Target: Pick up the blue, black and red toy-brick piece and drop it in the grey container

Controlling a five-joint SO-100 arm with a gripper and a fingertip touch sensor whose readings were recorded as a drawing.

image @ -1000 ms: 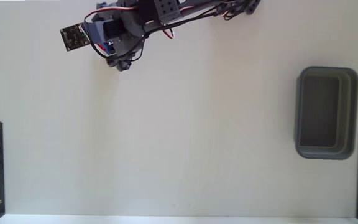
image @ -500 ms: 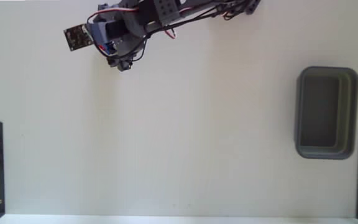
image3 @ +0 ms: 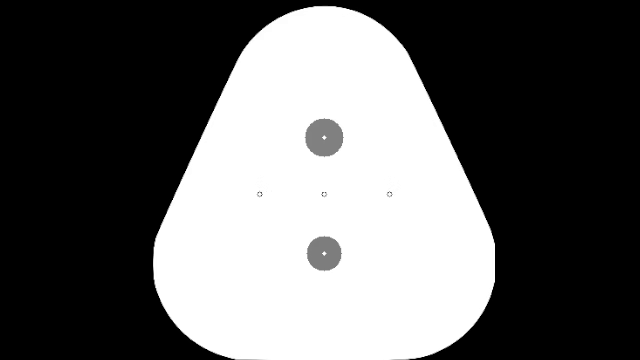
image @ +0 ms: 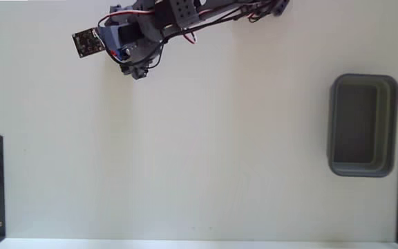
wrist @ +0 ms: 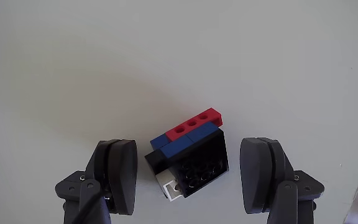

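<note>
**Jaws astride the brick, nothing gripped yet**

In the wrist view the gripper (wrist: 191,177) stands wide, one dark finger (wrist: 118,174) on the left and the other on the right, with the brick (wrist: 188,155) lying on the white table (wrist: 166,56) between them. Bare table shows on both sides of the brick, so neither finger touches it. The brick sits skewed to the line of the jaws, its red strip on the far side, blue next to it, then a black studded part and a small white bit nearest the camera. That straddle reads as a set-up for closing: the fingers are spread wider than the piece so they can come in on its two flanks (the skew may make it twist as they close).

In the fixed view the arm (image: 178,14) reaches in along the top edge, upper left, and hides the brick beneath it. The bin (image: 363,124) lies well apart at the right side, open and seemingly empty; the carry will have to cross most of the table.

No brand, label or writing can be read in either view.
</note>
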